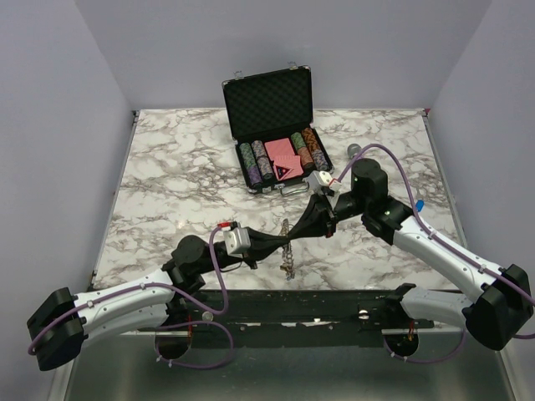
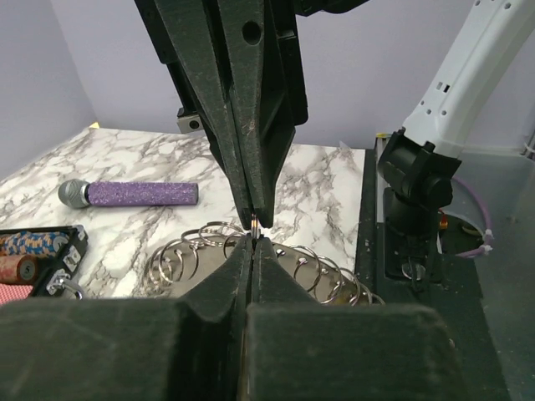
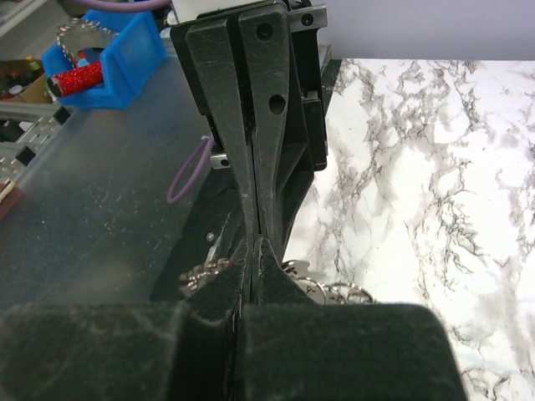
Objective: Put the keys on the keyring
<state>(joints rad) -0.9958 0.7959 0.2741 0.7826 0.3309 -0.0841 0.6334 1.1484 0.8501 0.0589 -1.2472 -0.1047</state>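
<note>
Left claw [image 2: 252,247] and right claw [image 3: 254,251] meeting tip to tip, both pinched narrow. At their tips, keyring [image 2: 180,261], held up over front part of marble table [image 1: 167,184]. Farther back, open chip case [image 1: 267,104]; right of it, purple microphone [image 2: 142,194].

I see left gripper [image 1: 282,241] and right gripper [image 1: 294,234] meeting tip to tip | keyring [image 1: 289,255] edge-on at tips | chip case [image 1: 269,104] open behind
</note>
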